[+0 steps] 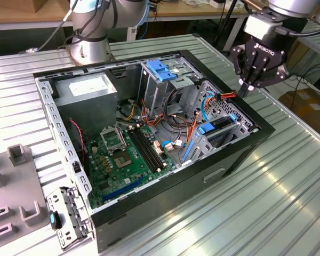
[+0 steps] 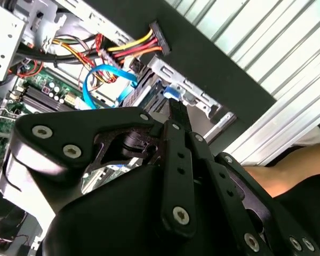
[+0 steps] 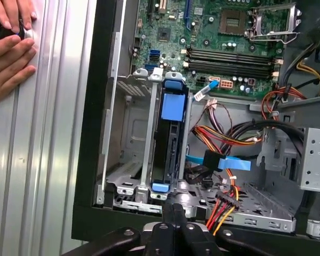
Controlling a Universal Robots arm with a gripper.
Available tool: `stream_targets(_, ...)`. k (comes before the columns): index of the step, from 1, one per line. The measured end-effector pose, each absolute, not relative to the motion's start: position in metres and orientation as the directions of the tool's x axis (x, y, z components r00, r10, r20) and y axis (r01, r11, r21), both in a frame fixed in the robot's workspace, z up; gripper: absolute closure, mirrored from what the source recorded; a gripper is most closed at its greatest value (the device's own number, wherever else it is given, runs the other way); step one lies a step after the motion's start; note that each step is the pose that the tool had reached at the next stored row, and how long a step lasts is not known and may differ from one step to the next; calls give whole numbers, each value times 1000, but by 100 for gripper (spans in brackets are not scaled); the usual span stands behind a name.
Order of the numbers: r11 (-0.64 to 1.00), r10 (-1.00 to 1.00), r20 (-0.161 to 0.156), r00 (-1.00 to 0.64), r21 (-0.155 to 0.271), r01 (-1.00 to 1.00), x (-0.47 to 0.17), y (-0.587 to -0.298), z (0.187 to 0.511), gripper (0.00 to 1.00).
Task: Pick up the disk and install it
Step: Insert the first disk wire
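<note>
The jaws are clenched on nothing, their tips meeting in one narrow point. The gripper hangs at the upper right of the exterior view, over the rim of the open computer case. Closed like this, it probably serves better as a pressing tip than as a clamp.

The ribbed metal desk carries the case, which lies on its side with the panel off, so that every bay faces upward and can be reached from above. The motherboard occupies the lower middle of the case in the exterior view, with the grey power-supply box at its upper left.

In the first wrist view the drive bay sits left of centre, and the disk stands on edge inside it, between the metal rails. Its blue carrier shows a tab at each end, presumably to catch the bay. From this angle it looks seated, though I cannot be sure that it is fully home.

The gripper's tip sits at the bottom middle of that view, just beside the disk's nearer tab. A red and yellow cable bundle runs close by it. A person's hands rest on the desk at the upper left, well apart from the case.
</note>
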State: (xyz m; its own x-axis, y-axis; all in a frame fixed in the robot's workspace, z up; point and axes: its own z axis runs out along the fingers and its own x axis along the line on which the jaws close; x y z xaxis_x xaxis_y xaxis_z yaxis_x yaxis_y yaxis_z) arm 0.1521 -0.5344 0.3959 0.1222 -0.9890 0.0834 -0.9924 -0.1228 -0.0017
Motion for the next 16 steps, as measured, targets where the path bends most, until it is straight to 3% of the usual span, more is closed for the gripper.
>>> stream_targets(16, -254, -964, 83, 253, -2, -967, 163, -520, 389, 88)
